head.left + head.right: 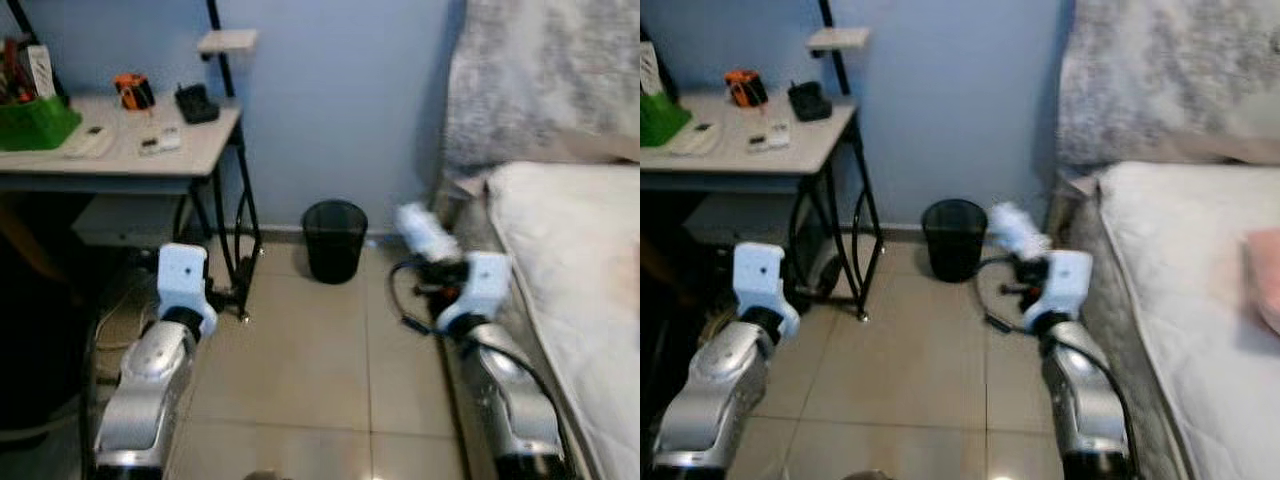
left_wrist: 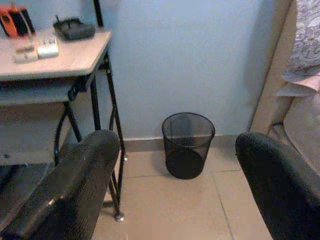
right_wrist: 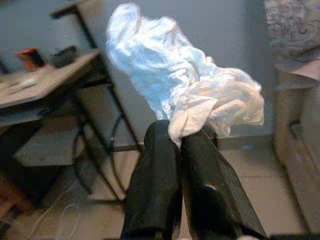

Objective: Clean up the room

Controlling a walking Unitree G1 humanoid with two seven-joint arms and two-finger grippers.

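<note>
Left gripper (image 2: 175, 185) held with fingers spread wide above the floor beside the desk (image 1: 120, 150), black bin (image 1: 334, 240) standing against the wall, right gripper (image 3: 181, 145) pinching a crumpled white tissue (image 3: 180, 95) near the bed (image 1: 570, 280).

My right gripper (image 3: 181, 137) has smooth black plastic fingers with a dull sheen, and they pinch a crumpled tissue (image 3: 180, 80), thin white paper, soft and wrinkled. My left gripper (image 2: 175, 185) has the same dark matt fingers. My arms (image 1: 150, 385) are brushed silver metal, faintly glossy. The bin (image 1: 334, 240) is black wire mesh, see-through. The floor (image 1: 310, 380) is pale glazed tile that reflects light. The desk (image 1: 120, 150) has a smooth light wooden top on thin black metal legs. The bed (image 1: 1180, 290) is covered in matt white cloth.
</note>
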